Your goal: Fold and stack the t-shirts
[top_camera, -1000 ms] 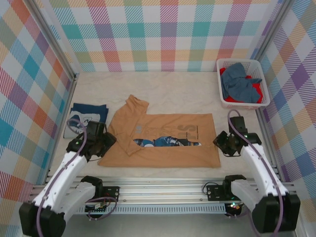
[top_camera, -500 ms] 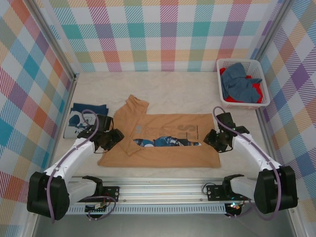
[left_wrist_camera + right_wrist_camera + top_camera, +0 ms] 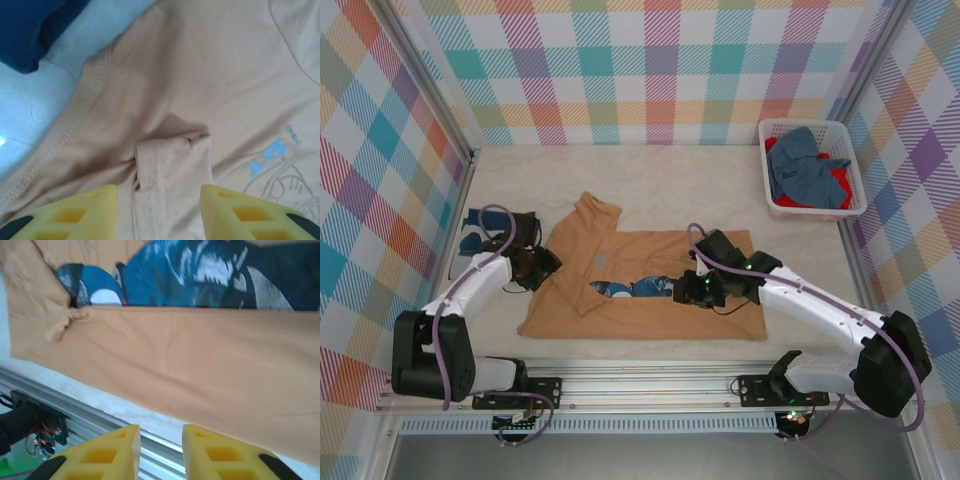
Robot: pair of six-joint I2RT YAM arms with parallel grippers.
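A tan t-shirt (image 3: 650,315) lies flat mid-table, its lower half folded up so that a strip of blue-and-white print (image 3: 635,289) shows. My left gripper (image 3: 548,268) is low over its left sleeve, open. In the left wrist view a folded sleeve end (image 3: 170,160) lies between the yellow fingers (image 3: 95,205), untouched. My right gripper (image 3: 682,290) hovers over the shirt's middle. In the right wrist view it is open (image 3: 161,432) with nothing in its narrow gap, above the tan fold (image 3: 200,370) and the print (image 3: 200,275). A navy t-shirt (image 3: 472,222) lies folded at the far left, partly under my left arm.
A white lattice basket (image 3: 812,125) at the back right holds a blue shirt (image 3: 805,170) and a red one (image 3: 837,182). The aluminium rail (image 3: 650,380) runs along the near edge. Plaid walls close in the table on three sides.
My right arm has swung left from the shirt's right edge to over its middle. The left gripper has moved farther back along the left sleeve, and its jaws have narrowed a little.
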